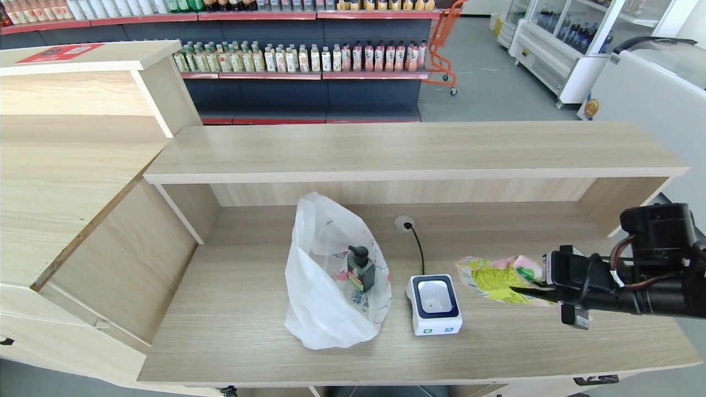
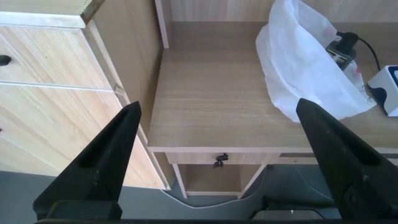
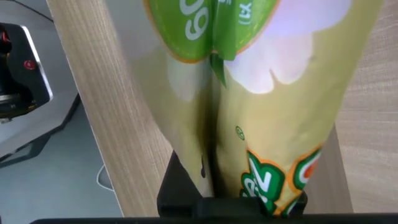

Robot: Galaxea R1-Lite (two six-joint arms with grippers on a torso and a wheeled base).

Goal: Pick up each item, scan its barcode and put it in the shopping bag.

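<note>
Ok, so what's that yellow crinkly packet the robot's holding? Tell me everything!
The packet is a soft, crinkly pouch, yellow and green with pink and white patches, seemingly shiny plastic film. It is held roughly flat over the counter, just right of the scanner. Black fingers of the right gripper pinch one end; nothing else appears to touch it.

White shopping bag (image 1: 309, 309); yellow, green, pink snack packet (image 1: 496, 278); white-navy scanner (image 1: 436, 317).
</note>
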